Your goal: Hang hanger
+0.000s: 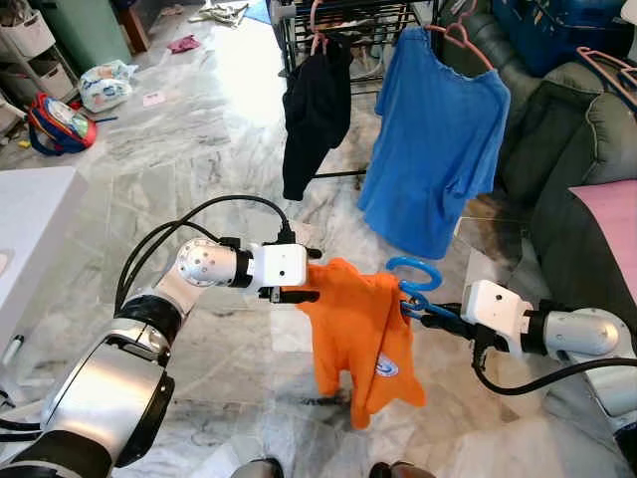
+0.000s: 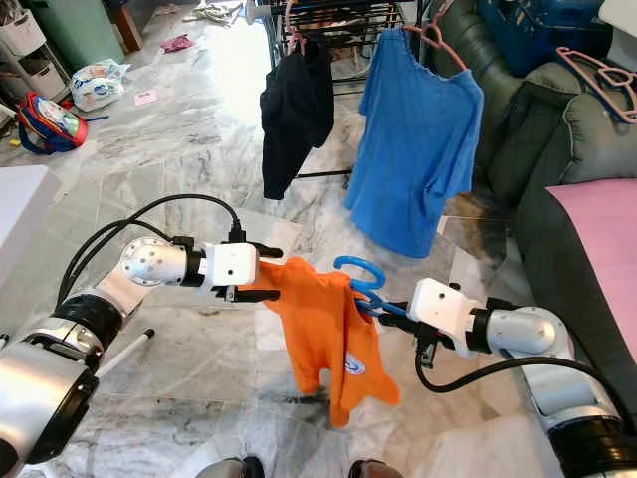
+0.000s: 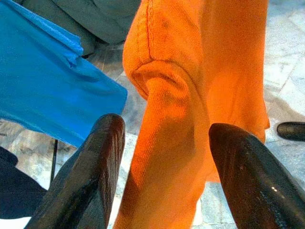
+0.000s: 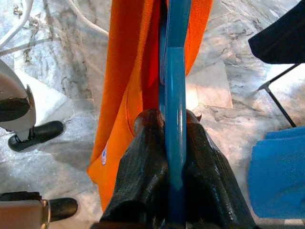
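While the blue hanger [image 1: 416, 284] is clamped between the closed fingers of the right gripper [image 4: 167, 157], its hook is seen curving up just above that gripper. An orange shirt [image 1: 360, 339] is draped on the hanger and hangs down below and to the left of the right gripper, its lower hem well clear of the marble floor [image 1: 199, 129]. The left gripper [image 3: 164, 157] is held with its fingers spread, one to each side of the shirt's shoulder edge; whether the fabric is touched by them cannot be told. Beyond both grippers a drying rack [image 1: 338, 30] is seen, on which a black garment [image 1: 314, 110] and a blue T-shirt [image 1: 433, 149] are hung from pink hangers [image 1: 466, 40]. An open stretch of floor lies between the grippers and the rack. A dark sofa [image 1: 567, 159] is set close on the far right of the right gripper, and a white surface's edge [image 1: 40, 229] lies left of the left arm.
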Tool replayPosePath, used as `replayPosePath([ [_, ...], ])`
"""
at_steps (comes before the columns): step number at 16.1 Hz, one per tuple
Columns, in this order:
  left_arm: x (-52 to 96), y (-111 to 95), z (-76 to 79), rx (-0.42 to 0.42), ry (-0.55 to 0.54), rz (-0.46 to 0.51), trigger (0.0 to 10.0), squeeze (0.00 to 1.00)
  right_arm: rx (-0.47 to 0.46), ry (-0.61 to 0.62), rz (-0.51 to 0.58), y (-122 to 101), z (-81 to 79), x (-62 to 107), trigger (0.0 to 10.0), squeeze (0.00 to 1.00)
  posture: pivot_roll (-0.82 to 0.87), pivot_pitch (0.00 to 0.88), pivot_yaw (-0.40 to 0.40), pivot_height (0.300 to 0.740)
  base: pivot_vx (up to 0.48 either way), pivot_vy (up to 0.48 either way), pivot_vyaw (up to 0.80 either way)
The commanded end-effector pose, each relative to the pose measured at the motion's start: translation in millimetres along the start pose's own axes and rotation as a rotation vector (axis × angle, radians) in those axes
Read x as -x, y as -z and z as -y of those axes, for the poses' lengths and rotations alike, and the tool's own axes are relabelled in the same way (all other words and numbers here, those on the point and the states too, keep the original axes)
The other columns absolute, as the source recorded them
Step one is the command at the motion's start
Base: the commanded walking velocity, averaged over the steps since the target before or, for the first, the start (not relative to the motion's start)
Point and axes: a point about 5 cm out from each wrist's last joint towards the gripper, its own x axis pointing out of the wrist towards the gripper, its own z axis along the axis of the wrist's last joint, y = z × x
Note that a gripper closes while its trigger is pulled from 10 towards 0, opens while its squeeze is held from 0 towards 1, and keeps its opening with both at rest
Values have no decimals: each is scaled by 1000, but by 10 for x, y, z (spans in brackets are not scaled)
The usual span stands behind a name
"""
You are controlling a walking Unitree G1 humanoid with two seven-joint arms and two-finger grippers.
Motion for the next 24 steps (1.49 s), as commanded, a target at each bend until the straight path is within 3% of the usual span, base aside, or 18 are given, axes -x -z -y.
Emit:
replayPosePath([
  [1,-18,-10,-5,-12,36,-19,0,0,25,-21,25,-79,-12,4,0,0,-106,150,71,740,0,0,0],
  [13,-14,24,13,6,63,-45,0,0,37,-73,19,-137,-27,-4,0,0,-103,145,62,740,0,0,0],
  [24,-32,53,151,11,226,-60,0,0,57,-77,10,-129,-21,-53,0,0,-88,143,64,740,0,0,0],
])
